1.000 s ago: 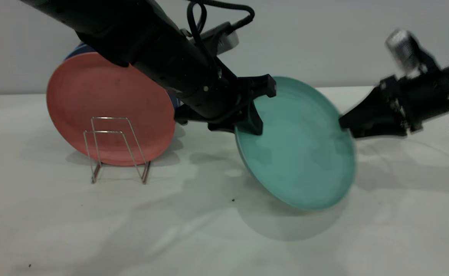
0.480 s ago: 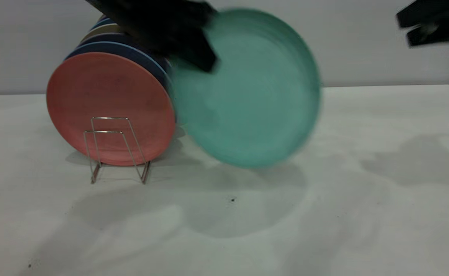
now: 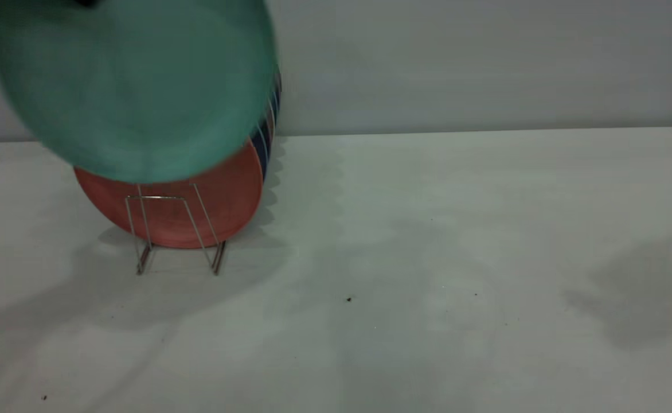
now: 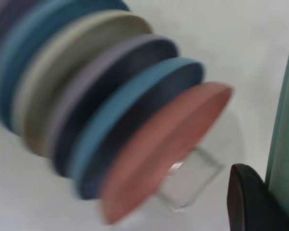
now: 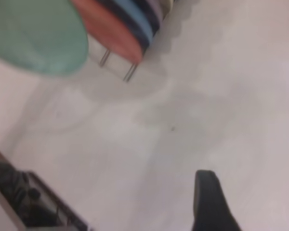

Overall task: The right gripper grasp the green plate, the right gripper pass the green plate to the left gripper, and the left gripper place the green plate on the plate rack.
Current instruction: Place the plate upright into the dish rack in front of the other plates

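Note:
The green plate (image 3: 135, 86) hangs upright in the air at the far left, above the plate rack (image 3: 172, 229), and covers the top of the salmon-pink plate (image 3: 198, 212) that stands in the rack. My left gripper (image 4: 267, 192) is shut on the green plate's rim (image 4: 284, 144), with one black finger (image 4: 245, 202) pressed against it. In the exterior view only a dark bit of it shows at the top edge. Of my right gripper only one black finger (image 5: 208, 197) shows, high over bare table to the right, with nothing near it. The green plate (image 5: 33, 33) and rack (image 5: 118, 67) lie far from it.
Behind the pink plate (image 4: 168, 149) several more plates stand in the rack: blue (image 4: 135, 115), purple (image 4: 96, 86) and cream (image 4: 72, 62). The white table (image 3: 428, 258) stretches to the right. Dark equipment (image 5: 24, 197) sits past the table's edge.
The left gripper has carried the green plate up and leftward, from mid-table to above the rack. The right gripper let go and has withdrawn out of the exterior view.

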`<state>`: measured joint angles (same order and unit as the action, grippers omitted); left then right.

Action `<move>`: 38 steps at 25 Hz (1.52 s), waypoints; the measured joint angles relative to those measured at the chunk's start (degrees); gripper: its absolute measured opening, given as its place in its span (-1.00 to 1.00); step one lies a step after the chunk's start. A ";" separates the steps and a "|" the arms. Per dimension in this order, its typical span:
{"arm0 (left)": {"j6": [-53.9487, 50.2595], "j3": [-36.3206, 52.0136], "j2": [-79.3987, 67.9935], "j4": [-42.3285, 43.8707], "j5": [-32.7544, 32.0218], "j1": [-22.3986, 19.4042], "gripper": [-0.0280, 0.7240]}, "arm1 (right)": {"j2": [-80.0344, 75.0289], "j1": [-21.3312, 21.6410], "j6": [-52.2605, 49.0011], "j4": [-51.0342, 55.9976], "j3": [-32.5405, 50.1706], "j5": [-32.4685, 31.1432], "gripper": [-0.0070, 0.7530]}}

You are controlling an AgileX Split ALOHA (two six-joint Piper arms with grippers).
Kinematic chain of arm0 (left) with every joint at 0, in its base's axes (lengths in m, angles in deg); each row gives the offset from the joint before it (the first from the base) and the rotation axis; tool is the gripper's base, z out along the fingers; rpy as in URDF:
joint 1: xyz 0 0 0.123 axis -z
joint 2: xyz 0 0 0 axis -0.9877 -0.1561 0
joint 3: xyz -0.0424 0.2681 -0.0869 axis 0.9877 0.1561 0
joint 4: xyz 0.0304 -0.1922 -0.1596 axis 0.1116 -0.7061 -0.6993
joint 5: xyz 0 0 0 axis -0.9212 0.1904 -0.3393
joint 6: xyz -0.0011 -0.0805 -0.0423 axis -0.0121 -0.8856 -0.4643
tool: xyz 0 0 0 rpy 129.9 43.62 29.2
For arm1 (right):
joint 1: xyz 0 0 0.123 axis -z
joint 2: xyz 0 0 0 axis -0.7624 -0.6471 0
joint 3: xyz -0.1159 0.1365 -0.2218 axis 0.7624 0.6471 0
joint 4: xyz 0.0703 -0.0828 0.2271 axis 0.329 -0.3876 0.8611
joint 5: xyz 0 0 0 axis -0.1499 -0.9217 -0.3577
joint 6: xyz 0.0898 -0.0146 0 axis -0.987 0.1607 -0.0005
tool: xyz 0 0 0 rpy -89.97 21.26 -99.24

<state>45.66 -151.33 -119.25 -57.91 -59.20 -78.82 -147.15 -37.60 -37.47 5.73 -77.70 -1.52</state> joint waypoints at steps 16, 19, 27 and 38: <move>53.86 0.00 0.38 -1.25 4.06 -1.55 -0.65 | 39.66 -0.13 -9.98 -6.93 34.29 -0.87 0.19; 55.11 0.00 -0.29 -3.19 3.41 -1.55 -0.65 | 46.69 -0.13 -15.35 -11.65 36.09 -1.29 0.19; 55.37 0.02 -6.44 -3.71 5.34 -1.55 -0.65 | 63.06 -0.13 -27.58 -21.99 38.23 -2.34 0.19; 55.46 0.02 -8.44 -6.88 7.71 -1.55 -0.65 | 70.59 -0.13 -33.74 -27.37 38.23 -2.34 0.19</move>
<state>101.12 -151.31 -127.69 -64.79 -51.48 -80.37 -76.56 -37.74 -71.22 -21.64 -39.47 -3.86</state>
